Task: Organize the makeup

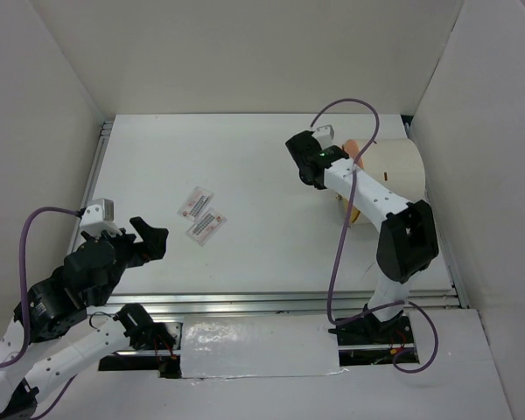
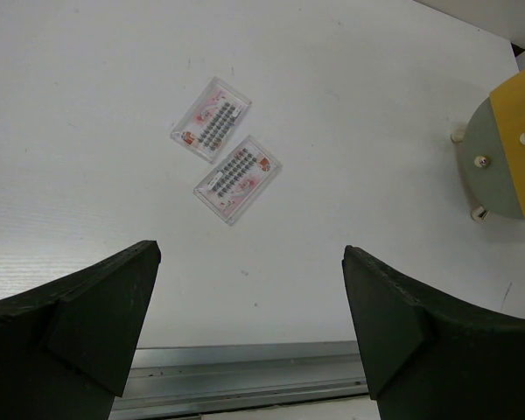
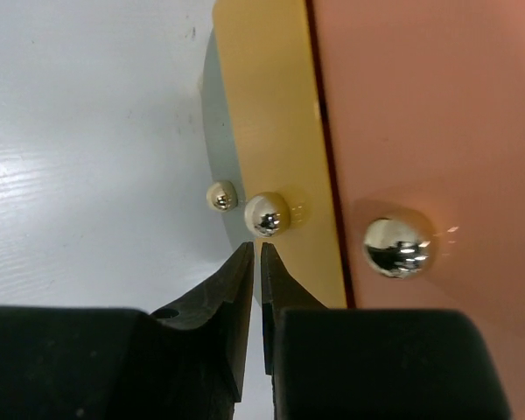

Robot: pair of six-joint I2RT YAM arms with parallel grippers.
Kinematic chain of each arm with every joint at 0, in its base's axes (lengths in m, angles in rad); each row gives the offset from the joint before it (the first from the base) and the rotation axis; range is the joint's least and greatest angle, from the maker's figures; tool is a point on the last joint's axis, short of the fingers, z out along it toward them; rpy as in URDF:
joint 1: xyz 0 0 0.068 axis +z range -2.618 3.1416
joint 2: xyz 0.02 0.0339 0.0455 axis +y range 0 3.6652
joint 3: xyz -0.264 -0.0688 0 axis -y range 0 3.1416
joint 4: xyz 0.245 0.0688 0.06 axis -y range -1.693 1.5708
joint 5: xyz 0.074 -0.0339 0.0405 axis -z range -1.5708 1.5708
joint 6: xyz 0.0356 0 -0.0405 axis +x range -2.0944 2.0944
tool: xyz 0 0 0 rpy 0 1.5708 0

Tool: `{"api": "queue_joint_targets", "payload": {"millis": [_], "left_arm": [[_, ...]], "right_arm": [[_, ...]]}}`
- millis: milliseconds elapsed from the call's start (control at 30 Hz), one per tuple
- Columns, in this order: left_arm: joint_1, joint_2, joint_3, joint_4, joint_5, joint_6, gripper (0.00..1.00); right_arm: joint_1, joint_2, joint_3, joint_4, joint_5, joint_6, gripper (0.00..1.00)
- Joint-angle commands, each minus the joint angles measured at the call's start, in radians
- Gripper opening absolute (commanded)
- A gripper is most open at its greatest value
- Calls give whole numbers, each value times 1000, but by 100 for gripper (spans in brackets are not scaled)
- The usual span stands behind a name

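The left fingers (image 2: 79, 324) are standing wide open and gripping nothing, with the bare white surface (image 2: 87, 105) and the metal rail along its edge showing in the gap between them. They are hovering above the surface rather than resting on it.

Well beyond their tips, and a little toward the left-hand finger, the makeup is lying flat. It is two rectangular packets, the farther packet (image 2: 211, 120) and the nearer packet (image 2: 237, 178). They are sitting just beside each other and slanting the same way, though I cannot tell whether their edges are touching. Each is showing a block of small dark marks in rows down its middle, with pink printing around it. Any lettering on them is coming out too small to read.

Far off to the right of these fingers, the big white cylinder (image 1: 394, 171) is lying on its side with its round front turned toward them.

The right fingers (image 3: 236, 297) are pinched almost together, leaving only a thin slit with nothing in it. Their tips are sitting just short of a shiny round knob (image 3: 267, 214) on the yellow panel (image 3: 267, 96) of that cylinder's front. To the right of the tips, a larger knob (image 3: 396, 247) is gleaming on the pink-orange panel (image 3: 437, 114). Just to the left of the tips, a smaller shiny ball (image 3: 220, 196) is showing beside the yellow panel's edge.
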Motion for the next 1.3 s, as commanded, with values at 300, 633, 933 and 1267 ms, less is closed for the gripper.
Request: {"api": "queue_joint_targets", "payload": {"millis": [300,633,933,1267], "left_arm": [[-4,2,-1,37,-7,12,99],[-4,-1,-1,39,-7,12,99],[-5,2,-1,37,-8,9,100],[-5,35,1,30,-11,-6,99]], "right_arm": [[11,114,-1,-107,260,90,14],[10,104,2,-161,296,134,14],[72,94,0,-103,167,64,19],[364,-226,-1,43,-181,61,88]]}}
